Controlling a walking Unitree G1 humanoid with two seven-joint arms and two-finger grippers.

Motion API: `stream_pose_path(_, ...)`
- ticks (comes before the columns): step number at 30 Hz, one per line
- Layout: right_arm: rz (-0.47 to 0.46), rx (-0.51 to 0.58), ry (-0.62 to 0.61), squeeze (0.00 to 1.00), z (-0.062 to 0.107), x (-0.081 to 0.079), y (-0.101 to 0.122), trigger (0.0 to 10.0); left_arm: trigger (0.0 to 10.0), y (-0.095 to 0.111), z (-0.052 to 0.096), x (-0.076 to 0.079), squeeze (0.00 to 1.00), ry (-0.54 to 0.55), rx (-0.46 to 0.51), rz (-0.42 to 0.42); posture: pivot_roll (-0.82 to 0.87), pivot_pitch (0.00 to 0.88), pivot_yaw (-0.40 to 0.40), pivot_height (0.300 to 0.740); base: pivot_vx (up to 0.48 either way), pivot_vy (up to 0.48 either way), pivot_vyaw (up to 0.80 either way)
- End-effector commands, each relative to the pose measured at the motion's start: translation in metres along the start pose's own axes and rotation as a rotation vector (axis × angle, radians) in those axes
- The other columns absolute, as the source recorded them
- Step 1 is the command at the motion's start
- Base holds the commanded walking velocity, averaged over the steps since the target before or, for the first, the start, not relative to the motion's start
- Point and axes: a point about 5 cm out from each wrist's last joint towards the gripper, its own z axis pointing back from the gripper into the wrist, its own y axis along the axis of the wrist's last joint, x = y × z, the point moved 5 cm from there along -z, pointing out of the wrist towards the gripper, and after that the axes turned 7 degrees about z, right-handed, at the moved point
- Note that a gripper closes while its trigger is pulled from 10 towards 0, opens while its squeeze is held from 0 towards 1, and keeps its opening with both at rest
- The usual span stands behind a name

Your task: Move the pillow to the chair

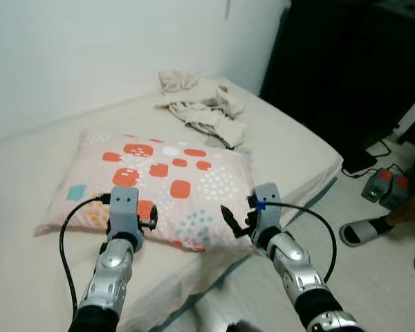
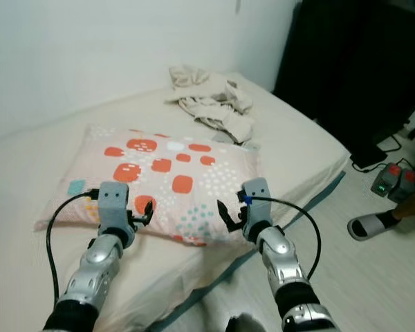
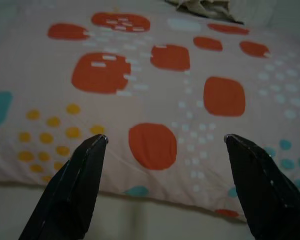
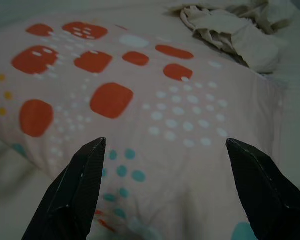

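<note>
So the pillow [image 1: 155,188] is lying flat on the bed [image 1: 301,149], pale pink with orange blobs, white dots and a bit of teal and yellow. It sits toward the near edge of the mattress, right in front of me.

My left gripper [image 1: 146,223] is at the pillow's near edge, fingers spread wide with the patterned fabric showing between them in the wrist view. Can't quite tell if the tips are touching the cloth or just hovering above it. My right gripper [image 1: 236,223] is at the near right corner of the pillow, also spread wide, nothing pinched in it. Black cables loop off both of my wrists.

Further back on the bed there's a crumpled beige cloth [image 1: 204,105], lying past the far edge of the pillow, near it but apart as far as I can see. On the floor to my right there's a person's foot in a sandal [image 1: 363,229], and just beyond it a small device with red buttons and a green light [image 1: 384,185], with a dark flat thing [image 1: 358,163] next to it.
</note>
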Motion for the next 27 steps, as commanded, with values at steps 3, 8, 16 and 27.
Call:
stream_pose_path(3, -0.008, -0.014, 0.013, 0.00, 0.002, -0.007, -0.006, 10.0, 10.0, -0.007, 0.003, -0.006, 0.00, 0.010, -0.022, -0.009, -0.01, 0.082, -0.031, 0.729, 0.000, 0.000, 0.00)
stream_pose_path(8, -0.013, -0.012, 0.015, 0.00, 0.002, -0.007, -0.005, 10.0, 10.0, -0.006, 0.003, -0.005, 0.00, 0.010, -0.020, -0.007, -0.02, 0.081, -0.033, 0.740, 0.000, 0.000, 0.00)
stream_pose_path(16, -0.020, -0.011, 0.010, 0.00, 0.003, -0.006, -0.006, 10.0, 10.0, -0.007, 0.003, -0.001, 0.00, -0.004, -0.024, 0.001, -0.02, 0.077, -0.026, 0.740, 0.000, 0.000, 0.00)
stream_pose_path(27, 0.027, -0.149, -0.009, 0.00, 0.013, -0.014, -0.042, 10.0, 10.0, -0.037, 0.009, -0.019, 0.00, 0.011, -0.131, -0.097, -0.02, 0.071, -0.026, 0.740, 0.000, 0.000, 0.00)
